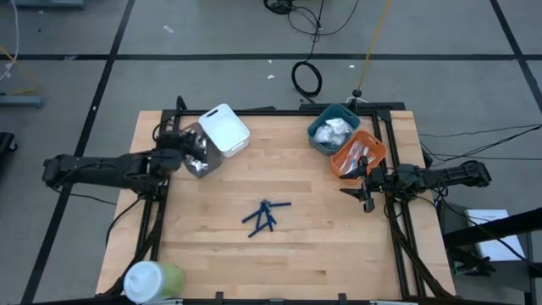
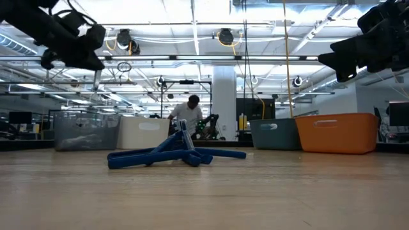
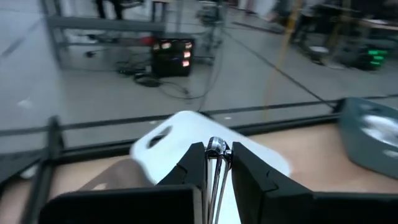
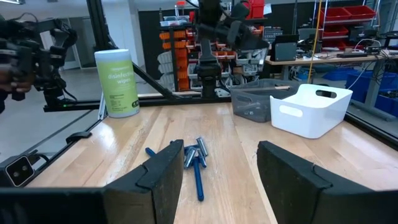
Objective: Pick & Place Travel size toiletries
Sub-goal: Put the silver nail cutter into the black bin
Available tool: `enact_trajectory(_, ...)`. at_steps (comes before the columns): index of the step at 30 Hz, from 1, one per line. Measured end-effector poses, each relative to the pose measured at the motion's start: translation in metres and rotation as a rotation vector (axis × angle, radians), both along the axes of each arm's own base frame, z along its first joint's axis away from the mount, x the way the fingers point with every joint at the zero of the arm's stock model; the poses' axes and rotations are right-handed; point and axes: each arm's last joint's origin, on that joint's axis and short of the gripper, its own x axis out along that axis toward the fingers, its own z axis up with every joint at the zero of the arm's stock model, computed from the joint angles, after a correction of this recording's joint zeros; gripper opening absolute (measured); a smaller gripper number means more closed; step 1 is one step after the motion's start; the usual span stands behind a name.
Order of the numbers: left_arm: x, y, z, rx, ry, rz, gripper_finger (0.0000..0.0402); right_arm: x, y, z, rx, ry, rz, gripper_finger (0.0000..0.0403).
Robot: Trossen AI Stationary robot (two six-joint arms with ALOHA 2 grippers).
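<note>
Several dark blue sticks point(image 1: 266, 217) lie in a loose heap mid-table, also seen in the low view point(image 2: 172, 153) and the right wrist view point(image 4: 196, 158). My left gripper point(image 1: 191, 154) hovers at the far left over the clear bin point(image 1: 203, 158), beside the white bin point(image 1: 225, 129), shut on a small silver tube point(image 3: 216, 148). My right gripper point(image 1: 361, 193) hangs open above the table near the right edge, facing the blue sticks; its fingers point(image 4: 163, 173) frame them from a distance. White packets fill the teal bin point(image 1: 332, 127). My left gripper point(image 3: 216, 163) pinches the silver tube between its two fingers. The tube hangs down across the fingers, and its rounded end point(image 3: 216, 145) pokes out just past the tips. It is lifted clear, above the clear bin point(image 3: 180, 134).
The orange bin point(image 1: 361, 152) sits next to the teal bin at the far right corner. A large green canister of wipes with a white lid point(image 1: 152, 280) stands at the near left corner. Bare wood surrounds the blue sticks. A person point(image 2: 188, 118) stands in the room beyond.
</note>
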Motion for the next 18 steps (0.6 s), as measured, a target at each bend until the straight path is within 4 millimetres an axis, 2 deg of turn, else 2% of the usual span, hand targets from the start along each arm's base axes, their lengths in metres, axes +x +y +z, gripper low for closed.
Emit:
enact_trajectory(8, -0.008, 0.014, -0.018, -0.173, 0.062, 0.080, 0.0035, 0.000, 0.000, 0.000, 0.000, 0.000, 0.000, 0.0192)
enact_trajectory(18, 0.000, 0.028, -0.034, -0.296, 0.179, 0.105, 0.0037, 0.000, 0.000, 0.000, 0.000, 0.000, 0.000, 0.0192)
